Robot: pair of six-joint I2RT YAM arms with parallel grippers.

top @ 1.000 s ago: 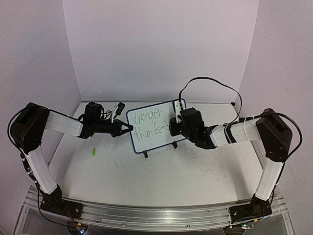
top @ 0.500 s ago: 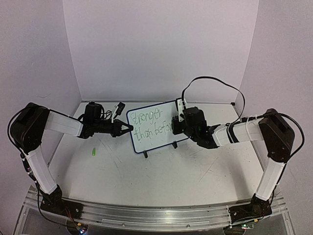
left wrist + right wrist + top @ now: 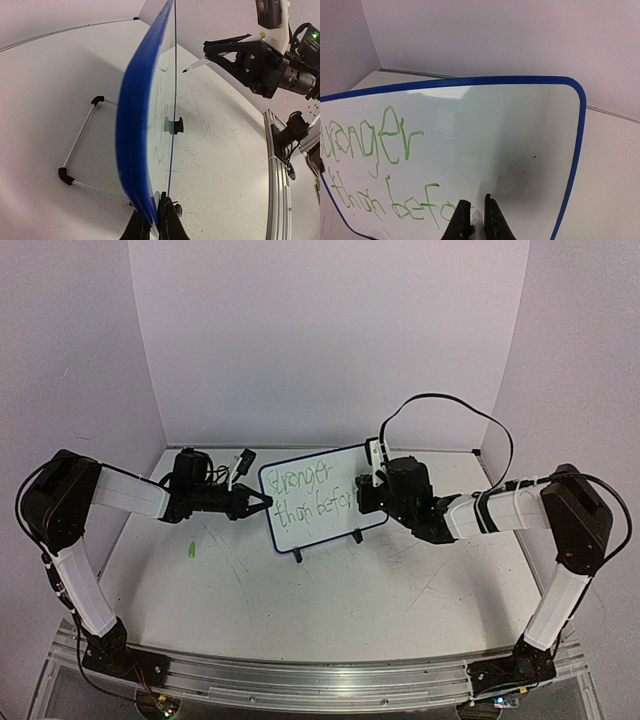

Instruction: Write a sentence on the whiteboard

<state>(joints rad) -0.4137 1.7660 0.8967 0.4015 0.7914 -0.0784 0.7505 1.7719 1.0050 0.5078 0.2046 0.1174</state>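
The left pincer pinches the edge of the glossy blue-framed whiteboard. The right pincer clamps a slim white pen.

The right end effector hides the end of the sentence.

Small green bit lies on the scratched white table
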